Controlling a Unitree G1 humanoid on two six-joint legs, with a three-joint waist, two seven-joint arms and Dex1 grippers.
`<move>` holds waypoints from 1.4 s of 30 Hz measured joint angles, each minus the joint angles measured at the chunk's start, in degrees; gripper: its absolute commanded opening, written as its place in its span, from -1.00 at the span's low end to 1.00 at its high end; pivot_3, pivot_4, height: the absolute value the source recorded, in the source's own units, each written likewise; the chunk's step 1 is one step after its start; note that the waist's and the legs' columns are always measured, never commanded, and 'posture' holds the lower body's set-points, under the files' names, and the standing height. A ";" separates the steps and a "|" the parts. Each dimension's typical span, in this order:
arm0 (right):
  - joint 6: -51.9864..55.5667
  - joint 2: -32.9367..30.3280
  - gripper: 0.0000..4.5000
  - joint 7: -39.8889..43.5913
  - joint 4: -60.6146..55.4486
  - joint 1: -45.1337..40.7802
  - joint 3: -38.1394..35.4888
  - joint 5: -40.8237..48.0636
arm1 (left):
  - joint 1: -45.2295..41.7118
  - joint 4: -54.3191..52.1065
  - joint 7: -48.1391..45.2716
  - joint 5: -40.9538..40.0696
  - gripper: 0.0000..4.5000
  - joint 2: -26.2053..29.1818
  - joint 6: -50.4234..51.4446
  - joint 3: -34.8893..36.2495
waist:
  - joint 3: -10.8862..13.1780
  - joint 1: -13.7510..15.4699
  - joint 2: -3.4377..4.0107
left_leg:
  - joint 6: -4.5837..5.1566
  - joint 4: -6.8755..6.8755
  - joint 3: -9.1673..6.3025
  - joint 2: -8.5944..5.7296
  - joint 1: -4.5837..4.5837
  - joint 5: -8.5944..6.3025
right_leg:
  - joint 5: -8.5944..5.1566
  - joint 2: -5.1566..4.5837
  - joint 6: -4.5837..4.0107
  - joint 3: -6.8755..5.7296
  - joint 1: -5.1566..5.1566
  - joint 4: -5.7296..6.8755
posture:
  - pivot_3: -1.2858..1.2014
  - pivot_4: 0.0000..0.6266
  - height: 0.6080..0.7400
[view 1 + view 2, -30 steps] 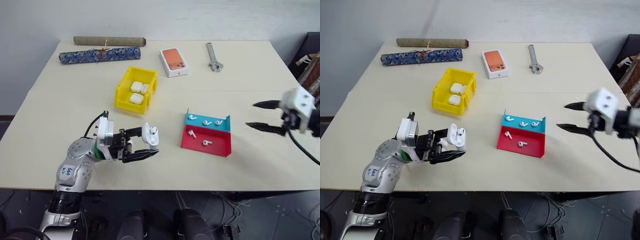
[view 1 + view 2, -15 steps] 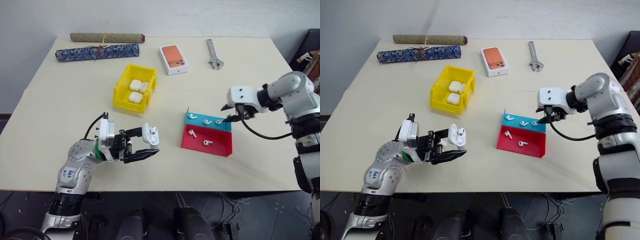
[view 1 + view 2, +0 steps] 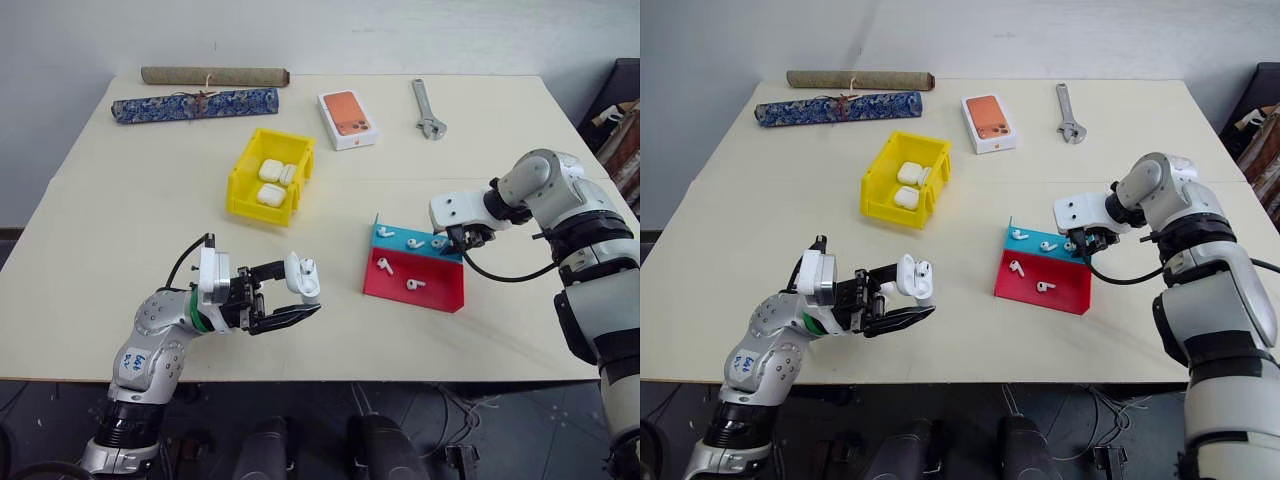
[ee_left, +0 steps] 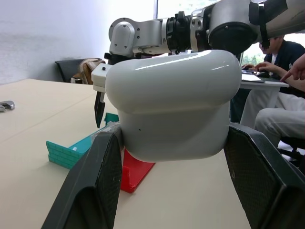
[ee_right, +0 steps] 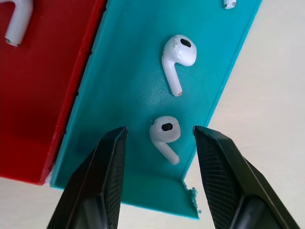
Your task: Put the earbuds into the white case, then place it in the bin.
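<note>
**Now the right gripper is above the earbuds, the left one grasps the case**

Now the left gripper [image 3: 287, 300] is clenched on the white case [image 3: 301, 277] and holds it above the worktop [image 3: 130, 200], near the front edge, on the left half. The lid of this case stands open. In the left wrist view the two black fingers [image 4: 93, 191] press on both sides of the case body.

The right gripper [image 5: 159, 157] points down into the teal part of the red and teal tray [image 3: 420, 288], which lies right of the middle of the worktop. Its fingers are apart and grasp nothing; one earbud [image 5: 165, 136] lies between them on the teal floor, and I cannot tell if a finger touches it. A second earbud [image 5: 177, 56] lies just beside it, further along the same teal part. In the head views three earbuds lie in the teal part and two in the red part [image 3: 408, 285].

The yellow bin [image 3: 243, 190] stands left of the middle, toward the back edge, and three white cases [image 3: 272, 183] lie inside it. Along the back edge there are a brown roll [image 3: 214, 75], a blue patterned roll [image 3: 195, 104], a white phone box with an orange picture [image 3: 347, 119] and a wrench [image 3: 428, 109]. In the left wrist view a person [image 4: 281, 95] sits behind the worktop at another table.
</note>
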 measured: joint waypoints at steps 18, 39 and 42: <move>3.41 4.17 -0.01 -1.93 5.26 -2.95 1.07 -5.03 | -0.55 -0.84 0.96 -0.14 0.23 0.86 0.98 0.00 | 0.00 -0.09 0.00 | -0.03 0.03 0.00 0.00 0.03 0.02 | 0.00 0.00 -0.01 0.01 0.00 0.12 | 0.03 -0.52 1.00; 5.77 4.58 -0.71 -2.50 5.70 -3.16 1.05 -6.36 | -0.39 -2.69 1.95 -0.19 0.23 0.89 1.83 0.29 | 0.00 -0.10 0.00 | -0.03 0.10 0.00 0.00 0.05 0.02 | 0.00 0.00 -0.01 0.02 0.00 0.19 | 0.03 -0.52 1.00; 5.77 4.58 -0.71 -2.60 5.74 -3.15 1.03 -6.27 | -0.38 -2.70 2.27 -0.19 0.23 0.89 2.04 0.29 | 0.00 -0.10 0.00 | -0.04 0.10 0.00 0.00 0.05 0.02 | 0.00 0.00 -0.01 0.03 0.00 0.19 | 0.03 -0.52 1.00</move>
